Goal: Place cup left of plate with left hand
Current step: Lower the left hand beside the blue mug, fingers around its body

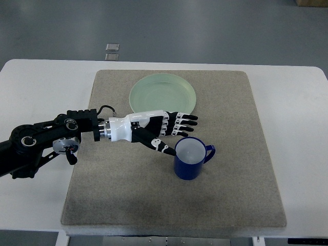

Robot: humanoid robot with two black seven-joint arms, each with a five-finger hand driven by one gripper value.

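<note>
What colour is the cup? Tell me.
Dark blue outside, pale inside; the cup shows in the top view.

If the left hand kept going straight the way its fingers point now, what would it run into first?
The left hand points toward the picture's right. Its thumb tip already sits beside the blue cup, so the cup's rim would likely be met first. The upper fingers may pass just above it; depth is unclear from one view.

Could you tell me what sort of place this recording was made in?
Probably a robotics lab test bench: a white table with a grey mat, one plate, one blue cup, the left robot hand reaching, over bare grey floor.
</note>
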